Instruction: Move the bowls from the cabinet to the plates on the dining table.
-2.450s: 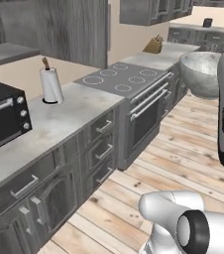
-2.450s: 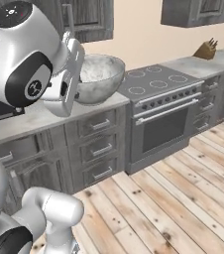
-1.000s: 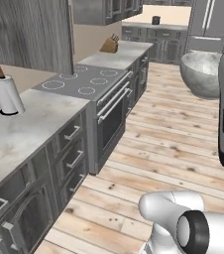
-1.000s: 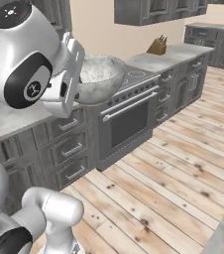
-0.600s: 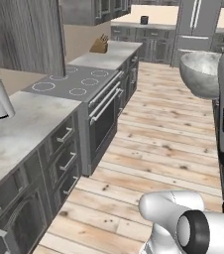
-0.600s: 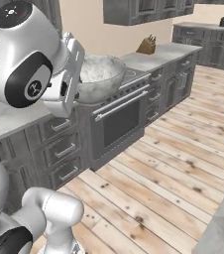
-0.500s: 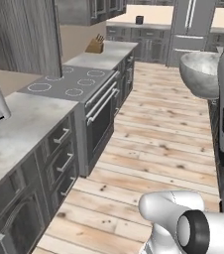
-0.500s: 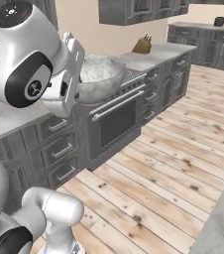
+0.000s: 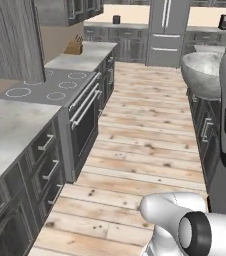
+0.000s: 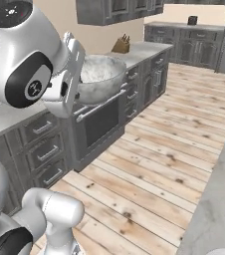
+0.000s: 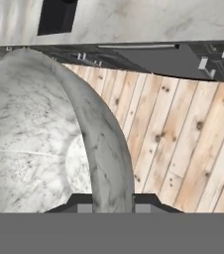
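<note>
Wooden floor (image 9: 145, 145) runs between grey kitchen cupboards. Up in the air above it, the pincer (image 11: 113, 201) pinches the rim of the pale marbled bowl (image 11: 44, 139). One finger is inside the wall and one is outside. The bowl sits level with its open side up. Behind it are the stove (image 9: 50, 87) and a knife block (image 10: 120, 45).

Stove (image 9: 45, 87), knife block (image 9: 73, 46) on counter (image 9: 85, 56), plank floor (image 9: 145, 135)
</note>
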Available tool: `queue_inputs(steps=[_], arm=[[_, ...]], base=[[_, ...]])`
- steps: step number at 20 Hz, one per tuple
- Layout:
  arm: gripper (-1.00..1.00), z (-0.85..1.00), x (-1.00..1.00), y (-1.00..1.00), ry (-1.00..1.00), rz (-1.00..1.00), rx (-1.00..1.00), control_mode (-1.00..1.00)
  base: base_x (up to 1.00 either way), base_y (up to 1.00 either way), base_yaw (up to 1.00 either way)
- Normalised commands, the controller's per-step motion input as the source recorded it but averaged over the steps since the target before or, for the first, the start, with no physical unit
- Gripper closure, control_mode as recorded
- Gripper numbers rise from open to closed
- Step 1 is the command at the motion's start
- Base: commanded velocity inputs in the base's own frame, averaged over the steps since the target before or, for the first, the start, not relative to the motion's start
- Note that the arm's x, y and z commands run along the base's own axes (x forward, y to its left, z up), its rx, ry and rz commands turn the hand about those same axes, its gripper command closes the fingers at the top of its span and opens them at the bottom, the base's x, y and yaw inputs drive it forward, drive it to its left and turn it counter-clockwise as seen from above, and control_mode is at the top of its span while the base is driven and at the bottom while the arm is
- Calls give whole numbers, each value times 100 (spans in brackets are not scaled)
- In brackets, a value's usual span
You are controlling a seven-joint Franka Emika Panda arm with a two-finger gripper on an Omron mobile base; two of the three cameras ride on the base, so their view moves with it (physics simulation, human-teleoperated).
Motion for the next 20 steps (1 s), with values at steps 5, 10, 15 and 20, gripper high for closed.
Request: queue_inputs(steps=[5, 10, 15, 20], arm=[[100, 0, 0, 0, 0, 0, 0, 100], [100, 0, 0, 0, 0, 0, 0, 100], [100, 0, 0, 0, 0, 0, 0, 100], [100, 0, 0, 0, 0, 0, 0, 100]], base=[[0, 2, -25], [0, 0, -25], [0, 0, -25], [0, 0, -25]])
